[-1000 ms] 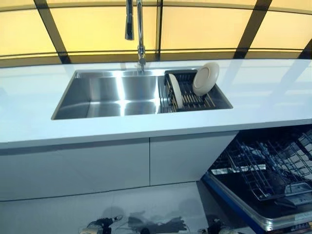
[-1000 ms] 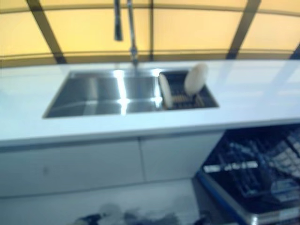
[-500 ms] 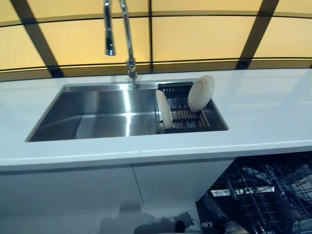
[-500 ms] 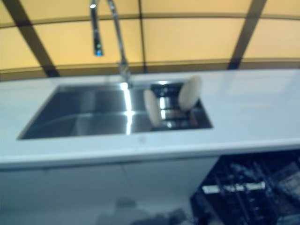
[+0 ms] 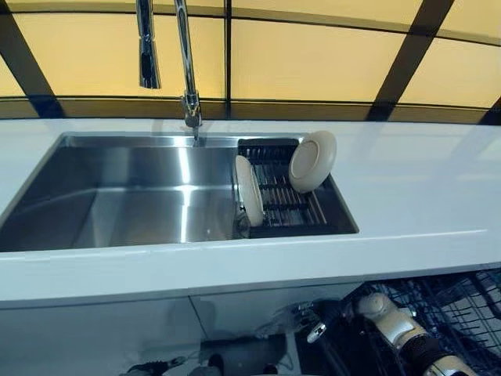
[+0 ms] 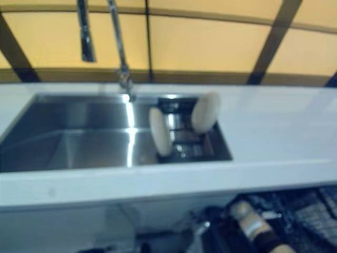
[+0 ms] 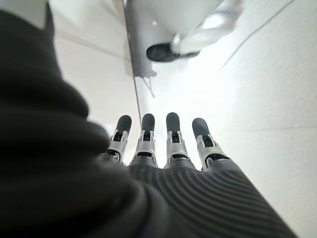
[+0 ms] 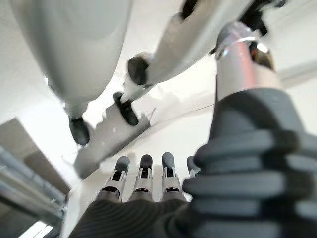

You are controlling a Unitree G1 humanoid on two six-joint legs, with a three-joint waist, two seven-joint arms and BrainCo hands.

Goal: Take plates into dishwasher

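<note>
In sink rack [image 5: 291, 205] | two plates [image 5: 312, 160] upright, apart | hands [image 7: 163, 148] empty

Two plates [image 5: 311, 160] in sink [image 5: 117, 196] rack [image 5: 283, 205] (right end).

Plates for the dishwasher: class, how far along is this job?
Nothing loaded yet. Both plates stand in the sink rack; the dishwasher rack is out below. In hand: nothing; the left hand and right hand hang open, pointing down. Both plates remain to be moved.
</note>
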